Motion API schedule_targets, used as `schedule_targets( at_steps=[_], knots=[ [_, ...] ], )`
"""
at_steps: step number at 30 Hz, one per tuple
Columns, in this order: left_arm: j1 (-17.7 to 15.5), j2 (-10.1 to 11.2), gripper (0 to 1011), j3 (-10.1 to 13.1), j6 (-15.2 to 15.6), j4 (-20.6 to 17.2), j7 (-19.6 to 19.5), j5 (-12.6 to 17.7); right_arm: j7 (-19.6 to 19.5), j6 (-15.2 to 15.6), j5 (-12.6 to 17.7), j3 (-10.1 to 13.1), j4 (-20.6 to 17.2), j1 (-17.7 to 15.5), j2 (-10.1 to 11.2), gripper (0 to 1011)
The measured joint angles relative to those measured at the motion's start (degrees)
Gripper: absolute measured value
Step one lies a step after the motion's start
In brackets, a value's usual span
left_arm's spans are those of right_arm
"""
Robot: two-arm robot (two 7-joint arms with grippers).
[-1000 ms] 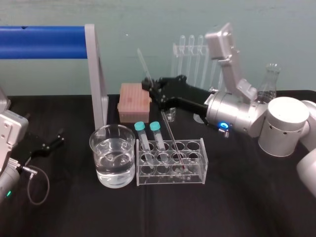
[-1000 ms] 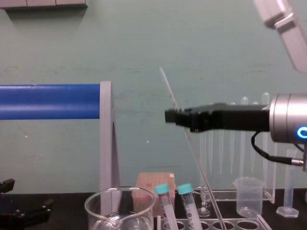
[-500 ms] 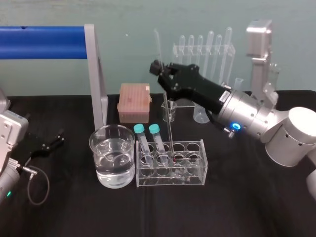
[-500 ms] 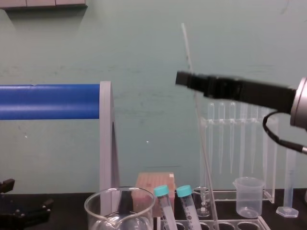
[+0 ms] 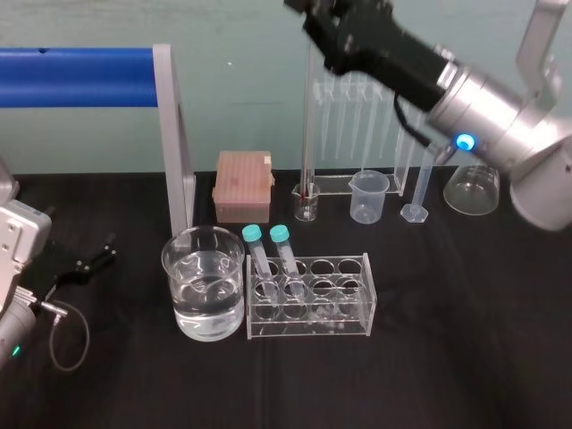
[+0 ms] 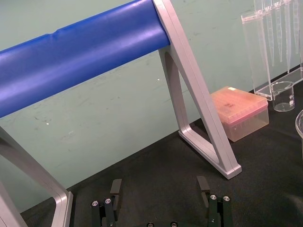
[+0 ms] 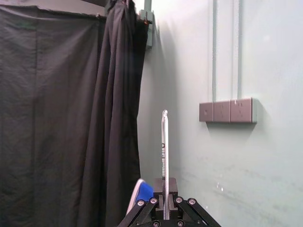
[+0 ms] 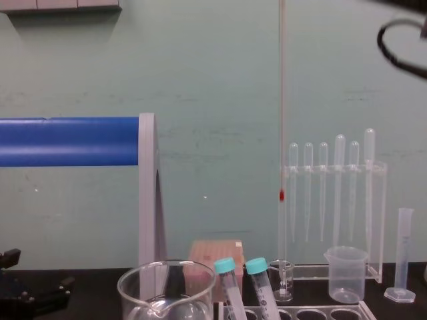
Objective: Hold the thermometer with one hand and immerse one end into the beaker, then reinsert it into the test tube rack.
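The thermometer (image 5: 307, 116) hangs upright in the air, a thin glass rod with a red lower tip (image 8: 281, 195). My right gripper (image 5: 315, 20) is shut on its upper part, high above the table. In the right wrist view the rod (image 7: 164, 151) rises from between the closed fingers. The tip hangs well above the test tube rack (image 5: 357, 308), which holds two teal-capped tubes (image 5: 261, 255). The beaker (image 5: 204, 281), part full of water, stands just left of the rack. My left gripper (image 6: 160, 189) rests open and empty at the table's left.
A blue bar on a grey frame leg (image 5: 174, 134) stands behind the beaker. Behind the rack are a pink tip box (image 5: 243, 183), a small vial (image 5: 306, 207), a pipette stand (image 5: 362, 107), a plastic beaker (image 5: 369, 195), a graduated cylinder (image 5: 418, 183) and a flask (image 5: 472, 188).
My right gripper has risen with the thermometer, drawing it out of the rack. The rod has gone from leaning to upright. The left arm has not moved.
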Motion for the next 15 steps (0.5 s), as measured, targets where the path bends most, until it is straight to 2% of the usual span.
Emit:
schedule_targets(
  at_steps=[6,10,15],
  knots=[
    [0.0,0.0,1008,0.0,0.0,0.0,0.0,0.0,-0.8,2.2,0.9,-0.1,-1.2,2.4,1.5,53],
    [0.0,0.0,1008,0.0,0.0,0.0,0.0,0.0,-1.7,3.0,1.1,-0.6,-1.6,2.9,2.3,53],
    [0.0,0.0,1008,0.0,0.0,0.0,0.0,0.0,-2.4,3.5,1.7,-1.4,-1.1,3.4,2.4,53]
  ],
)
